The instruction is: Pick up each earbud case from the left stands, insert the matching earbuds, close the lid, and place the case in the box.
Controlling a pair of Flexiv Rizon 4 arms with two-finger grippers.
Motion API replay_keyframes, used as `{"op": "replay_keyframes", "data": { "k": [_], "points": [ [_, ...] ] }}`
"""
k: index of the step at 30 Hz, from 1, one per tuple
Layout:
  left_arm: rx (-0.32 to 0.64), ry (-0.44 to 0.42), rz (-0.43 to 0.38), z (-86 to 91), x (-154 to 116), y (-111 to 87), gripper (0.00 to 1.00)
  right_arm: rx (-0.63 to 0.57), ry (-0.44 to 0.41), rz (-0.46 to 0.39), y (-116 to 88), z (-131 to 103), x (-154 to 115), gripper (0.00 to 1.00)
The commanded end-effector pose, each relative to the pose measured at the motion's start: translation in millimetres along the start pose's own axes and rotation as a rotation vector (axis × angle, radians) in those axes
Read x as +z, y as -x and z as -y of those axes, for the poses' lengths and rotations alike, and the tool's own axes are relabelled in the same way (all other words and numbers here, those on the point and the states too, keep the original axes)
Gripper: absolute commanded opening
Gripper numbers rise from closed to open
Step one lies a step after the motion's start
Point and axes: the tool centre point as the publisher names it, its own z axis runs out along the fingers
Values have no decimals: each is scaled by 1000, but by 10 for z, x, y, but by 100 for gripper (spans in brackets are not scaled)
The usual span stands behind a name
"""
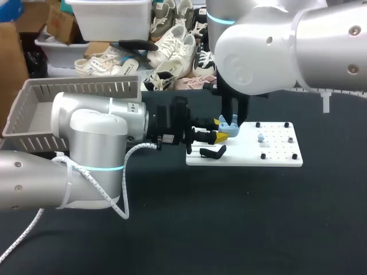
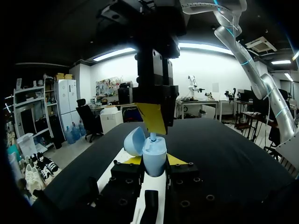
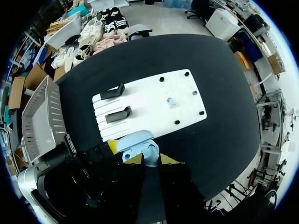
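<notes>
The earbud case [image 2: 154,157] is sitting upright between the yellow tips of the left hand [image 2: 154,161], which is gripping it from both sides. Its lid [image 2: 133,141] is standing open, tilting back to one side. The case is hanging in the air over the left edge of a white board [image 3: 154,91], not touching it.

The right hand [image 3: 152,159] is coming straight down onto the case from above, with its fingers set narrowly. It is pinching a small light blue earbud [image 2: 153,136], whose lower end is reaching into the open mouth of the case.

On the board, two black stands [image 3: 118,114] are lying near the left edge, both without a case. Another earbud [image 3: 171,101], also pale blue, is sitting among small black pegs toward the board's right half, well apart from the stands.

The board is lying toward the far edge of the dark worktop [image 1: 229,217], a little right of its middle. A grey slatted box [image 1: 80,87] is standing at the worktop's far left corner, behind the left arm.
</notes>
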Motion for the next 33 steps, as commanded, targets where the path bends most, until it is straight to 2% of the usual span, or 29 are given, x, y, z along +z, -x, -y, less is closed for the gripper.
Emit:
{"op": "replay_keyframes", "data": {
  "k": [1, 25, 26, 28, 33],
  "points": [
    [1, 7, 1, 14, 2, -2, 0, 2, -2, -3, 1, -9, 12, 0],
    [1, 7, 1, 14, 2, -2, 0, 6, 2, -30, 1, -33, 73, 0],
    [1, 7, 1, 14, 2, -2, 0, 7, 2, -32, 1, -31, 75, 10],
    [1, 7, 1, 14, 2, -2, 0, 8, 2, -33, 0, -26, 78, 22],
    [1, 7, 1, 14, 2, -2, 0, 8, 5, -36, -10, -18, 75, 28]
  ]
}}
